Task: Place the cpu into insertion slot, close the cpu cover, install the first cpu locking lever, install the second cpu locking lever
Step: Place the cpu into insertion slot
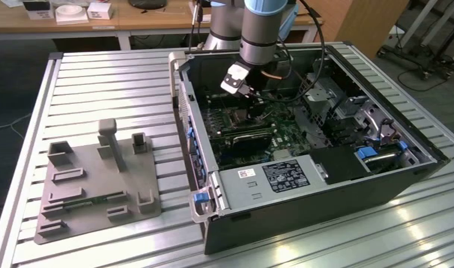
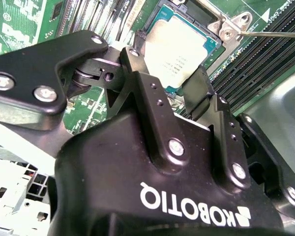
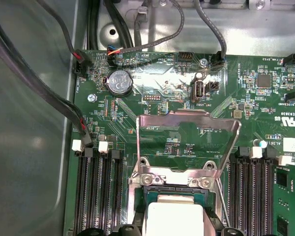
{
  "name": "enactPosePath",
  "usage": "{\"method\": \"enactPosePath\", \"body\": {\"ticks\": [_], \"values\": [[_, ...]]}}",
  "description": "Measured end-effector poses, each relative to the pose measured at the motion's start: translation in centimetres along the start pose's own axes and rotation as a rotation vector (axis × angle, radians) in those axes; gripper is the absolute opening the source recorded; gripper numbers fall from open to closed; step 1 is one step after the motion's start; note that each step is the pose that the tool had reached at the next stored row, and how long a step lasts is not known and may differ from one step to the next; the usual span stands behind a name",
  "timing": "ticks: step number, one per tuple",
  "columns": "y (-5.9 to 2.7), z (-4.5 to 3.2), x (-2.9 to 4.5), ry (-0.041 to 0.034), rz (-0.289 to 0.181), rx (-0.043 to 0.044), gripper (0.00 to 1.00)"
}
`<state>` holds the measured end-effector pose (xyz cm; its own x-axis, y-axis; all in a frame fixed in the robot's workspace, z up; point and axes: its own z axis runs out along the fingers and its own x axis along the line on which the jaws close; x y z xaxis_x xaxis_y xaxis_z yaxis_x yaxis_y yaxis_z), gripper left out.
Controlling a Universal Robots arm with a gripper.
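Counter (image 1: 100,84) of ribbed metal slats comes first, with a grey plastic tray (image 1: 92,190) of pegs and pockets lying on it toward the exterior view's left. Just beside the tray, toward the exterior view's right, stands a black computer case (image 1: 309,206) with its side off and the green board (image 1: 249,142) inside laid bare. The arm (image 1: 264,28) reaches down into the case from above.

In the second wrist view the pincer (image 2: 167,64) is down at the socket (image 2: 199,14), its two black fingers (image 2: 137,69) closed against opposite edges of the chip (image 2: 179,44). The chip's pale metal top faces up, square with the socket's frame. I cannot tell whether it is fully seated. A thin metal rod (image 2: 275,34) juts out from the socket's corner.

In the first wrist view, the cover (image 3: 187,120) just beyond the chip stands raised on its hinge, with the board showing through its square cut-out. Rows of long black memory slots (image 3: 96,191) run on either side of the socket. Farther along the board sits a round coin battery (image 3: 119,82).

A wooden desk (image 1: 137,17) stands behind the counter.
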<state>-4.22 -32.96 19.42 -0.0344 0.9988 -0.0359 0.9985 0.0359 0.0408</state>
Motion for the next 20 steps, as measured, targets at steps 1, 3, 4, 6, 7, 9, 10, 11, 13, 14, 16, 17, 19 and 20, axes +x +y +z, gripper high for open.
{"method": "enactPosePath", "body": {"ticks": [1,3,4,6,7,9,10,11,13,14,16,17,19,20], "values": [[0.00,0.00,0.00,0.0000,0.001,0.0000,0.54],[-0.02,-0.06,0.00,-0.0004,0.002,0.0003,0.54],[-0.03,-0.10,-0.01,-0.0003,0.002,0.0003,0.54],[-0.04,-0.11,0.00,0.0001,0.003,0.0000,0.54],[-0.04,-0.11,0.00,0.0001,0.003,0.0000,0.54],[-0.04,-0.12,0.00,-0.0003,0.009,0.0002,0.54],[-0.05,-0.12,0.00,-0.0006,0.014,0.0005,0.54],[-0.04,-0.12,0.00,-0.0007,0.018,0.0007,0.54],[0.01,-0.10,0.00,-0.0009,0.020,0.0008,0.54],[0.04,-0.09,0.00,-0.0009,0.021,0.0008,0.54],[0.08,-0.07,0.00,-0.0008,0.021,0.0008,0.54],[0.09,-0.06,-0.01,-0.0009,0.021,0.0008,0.54],[0.10,-0.04,-0.01,-0.0008,0.021,0.0008,0.54],[0.10,-0.02,0.00,-0.0006,0.021,0.0008,0.54]]}}
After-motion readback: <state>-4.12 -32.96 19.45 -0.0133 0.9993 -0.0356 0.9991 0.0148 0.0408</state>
